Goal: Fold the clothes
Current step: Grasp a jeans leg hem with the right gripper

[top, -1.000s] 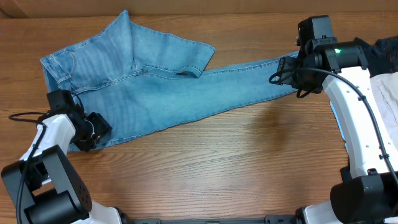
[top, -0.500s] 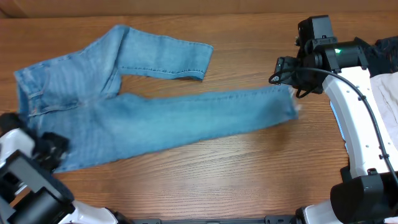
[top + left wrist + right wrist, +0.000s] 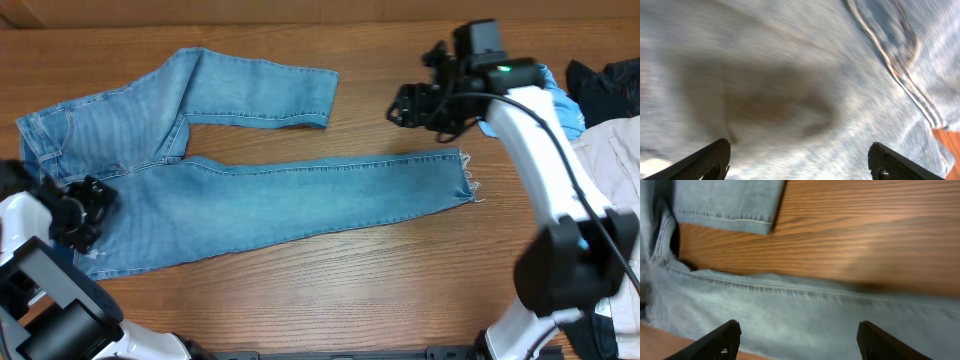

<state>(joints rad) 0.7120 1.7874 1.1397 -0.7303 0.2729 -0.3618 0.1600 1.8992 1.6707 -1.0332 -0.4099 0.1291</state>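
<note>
The jeans (image 3: 250, 195) lie spread flat on the worktop (image 3: 400, 280). The left claw (image 3: 800, 165) is released and empty, over the jeans' hip part. The right claw (image 3: 799, 342) is released, empty, above the lower leg.

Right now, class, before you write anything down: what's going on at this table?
Two robot arms are working on a pair of light-blue jeans spread flat on the wooden table. One leg lies stretched toward the right, its frayed hem free. The other leg lies apart from it, along the far side. The left gripper is open over the denim near the waist end. The right gripper hovers open near the leg ends, holding nothing. No fold is made yet. Other clothes lie at the right edge.
</note>
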